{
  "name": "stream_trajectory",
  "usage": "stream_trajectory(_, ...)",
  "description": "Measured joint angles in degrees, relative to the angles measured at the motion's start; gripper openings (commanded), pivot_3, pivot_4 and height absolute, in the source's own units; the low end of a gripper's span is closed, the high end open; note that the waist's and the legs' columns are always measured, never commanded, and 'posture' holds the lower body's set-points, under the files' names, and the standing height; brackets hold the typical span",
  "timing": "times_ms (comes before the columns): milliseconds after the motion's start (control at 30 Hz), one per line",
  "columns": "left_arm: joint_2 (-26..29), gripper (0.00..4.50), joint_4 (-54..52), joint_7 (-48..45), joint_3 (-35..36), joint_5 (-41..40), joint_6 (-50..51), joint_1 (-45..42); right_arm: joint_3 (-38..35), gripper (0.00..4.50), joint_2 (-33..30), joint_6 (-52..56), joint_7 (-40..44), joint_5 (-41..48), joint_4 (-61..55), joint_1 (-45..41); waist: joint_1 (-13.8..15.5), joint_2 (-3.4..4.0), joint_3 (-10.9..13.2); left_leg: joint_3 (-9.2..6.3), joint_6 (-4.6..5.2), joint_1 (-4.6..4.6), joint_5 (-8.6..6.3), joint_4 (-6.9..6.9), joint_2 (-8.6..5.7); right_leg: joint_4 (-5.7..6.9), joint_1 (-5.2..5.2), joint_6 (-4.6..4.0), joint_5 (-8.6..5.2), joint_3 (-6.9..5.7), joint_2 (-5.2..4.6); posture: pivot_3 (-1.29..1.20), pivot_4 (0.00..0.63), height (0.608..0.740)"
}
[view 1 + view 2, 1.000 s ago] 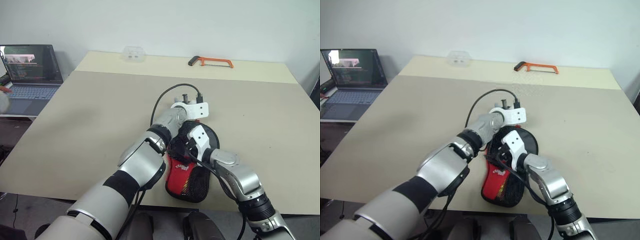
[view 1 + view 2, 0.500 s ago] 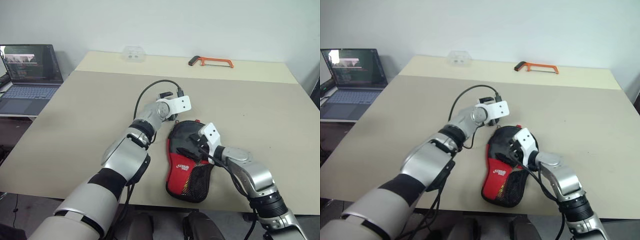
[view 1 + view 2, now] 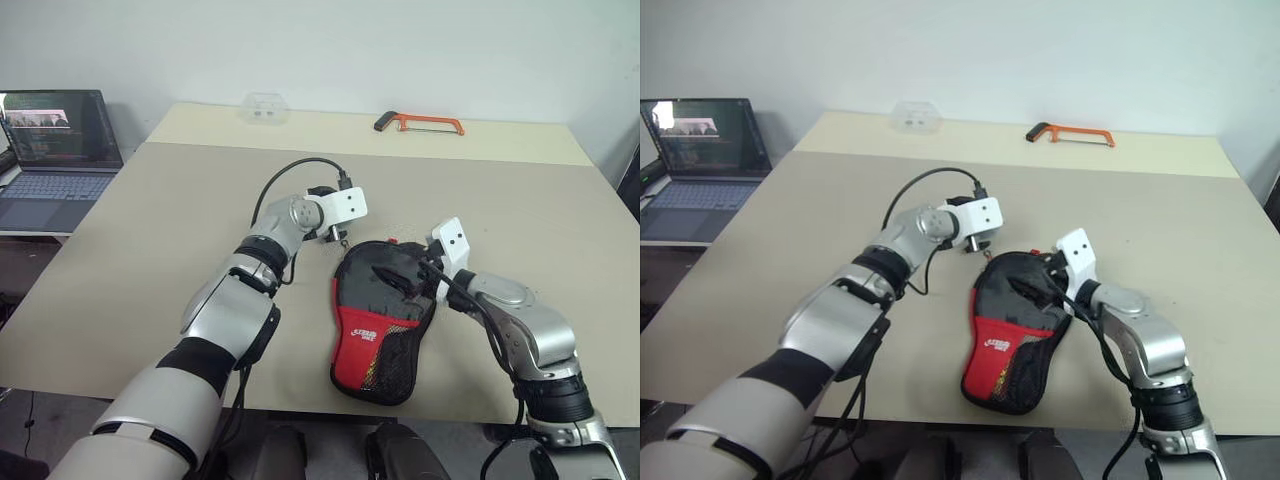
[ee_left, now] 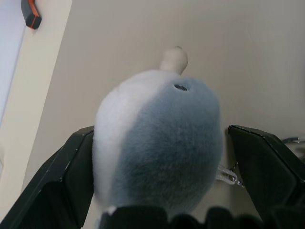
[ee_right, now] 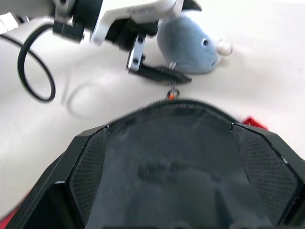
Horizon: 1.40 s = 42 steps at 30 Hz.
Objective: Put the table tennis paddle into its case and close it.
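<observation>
The case [image 3: 372,320] lies flat near the table's front edge, black on top and red with a mesh pocket below. The table tennis paddle is hidden. My left gripper [image 3: 333,234] hovers just past the case's upper left rim, fingers spread wide. A small blue-grey and white plush toy lies between them on a clear clasp, and no grip on it shows. My right gripper [image 3: 398,276] is open over the black top of the case [image 5: 167,162], coming in from the right. The right wrist view shows the plush toy [image 5: 188,45] beyond the case's rounded end.
An orange-framed hacksaw [image 3: 418,123] and a clear plastic box [image 3: 264,106] lie at the table's far edge. A laptop [image 3: 55,140] stands on a lower surface off the table's left side. A black cable [image 3: 290,175] loops above my left wrist.
My left gripper has opened and drawn off the case toward its upper left. My right gripper has shifted right and lifted a little, from the case's middle toward its right rim.
</observation>
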Motion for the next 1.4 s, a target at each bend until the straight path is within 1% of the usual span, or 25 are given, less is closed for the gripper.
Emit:
stream_trajectory(200,-0.07,4.47,0.00,1.55,-0.14,0.21,0.77,0.11,2.83,4.50,2.42,0.99,-2.44,-0.86,1.49,-0.32,-0.06,0.00,0.00,0.00,0.00,0.02,0.00,0.02,0.01,0.04,0.00,-0.01,0.00,0.01,0.00,0.00,0.150,0.740)
stream_trajectory(300,-0.08,4.47,-0.04,1.02,-0.13,0.16,0.63,0.10,2.34,4.50,2.16,1.89,-5.03,-2.36,2.37,-0.24,0.01,0.00,0.00,0.03,0.00,0.00,0.00,0.04,0.00,0.03,0.00,-0.01,0.01,0.01,-0.01,0.00,0.150,0.740)
stream_trajectory(467,0.67,4.47,-0.56,-2.75,0.53,-1.27,-0.42,0.12,-7.38,4.50,1.46,4.63,-8.57,-0.09,1.79,-0.50,0.07,0.00,0.00,0.02,0.00,0.00,0.00,0.01,0.01,0.03,0.00,-0.06,0.03,0.00,-0.01,0.00,0.150,0.740)
stream_trajectory(567,1.35,4.47,-1.73,-6.58,2.41,-3.59,-0.55,0.37,-9.76,4.50,-0.20,5.95,-8.72,0.39,1.25,-0.51,-0.06,0.00,0.00,0.04,0.00,0.01,0.00,0.00,0.01,0.03,-0.01,-0.11,0.06,0.01,0.00,0.00,0.150,0.740)
stream_trajectory(767,6.63,4.47,-8.55,-14.78,3.97,-6.53,-0.56,3.62,-10.33,4.50,-0.94,11.22,-9.86,1.19,0.31,-0.26,-0.37,0.02,0.01,0.05,0.00,0.01,0.00,-0.04,0.04,0.05,-0.04,-0.12,0.07,0.08,0.02,0.00,0.150,0.740)
stream_trajectory(900,9.66,4.47,-15.59,-21.66,4.31,-8.59,1.28,7.39,-10.58,4.50,0.46,13.85,-10.29,2.47,1.25,-0.40,-0.15,0.03,0.02,0.05,0.00,0.01,0.00,-0.02,0.04,0.05,-0.04,-0.13,0.07,0.07,0.01,0.00,0.150,0.740)
stream_trajectory(1100,12.78,4.47,-25.19,-25.60,4.63,-10.62,6.91,10.47,-10.83,4.50,1.83,14.24,-11.03,2.75,6.15,-1.30,-0.08,0.05,0.03,0.03,0.01,-0.02,0.00,0.00,0.05,0.05,-0.05,-0.13,0.07,0.10,0.01,0.00,0.150,0.740)
stream_trajectory(1233,15.99,4.47,-34.70,-30.14,7.79,-15.21,13.40,11.21,-10.72,4.50,1.80,13.70,-10.65,2.66,8.58,-2.87,-0.17,0.06,0.03,0.04,0.01,0.00,0.00,0.00,0.07,0.07,-0.06,-0.13,0.07,0.10,0.02,0.00,0.150,0.740)
stream_trajectory(1333,19.88,4.50,-44.20,-35.58,10.43,-20.20,18.22,12.56,-10.41,3.90,1.77,12.68,-10.17,2.38,9.95,-3.37,-0.38,0.08,0.04,0.04,0.01,0.02,0.00,-0.01,0.09,0.10,-0.06,-0.13,0.07,0.12,0.03,0.00,0.150,0.740)
stream_trajectory(1400,22.68,4.50,-49.09,-38.99,11.77,-23.17,20.33,13.82,-10.23,3.23,1.53,11.87,-9.94,2.05,10.87,-3.53,-0.50,0.09,0.04,0.04,0.01,0.04,0.00,0.00,0.10,0.12,-0.06,-0.13,0.07,0.14,0.03,0.00,0.150,0.740)
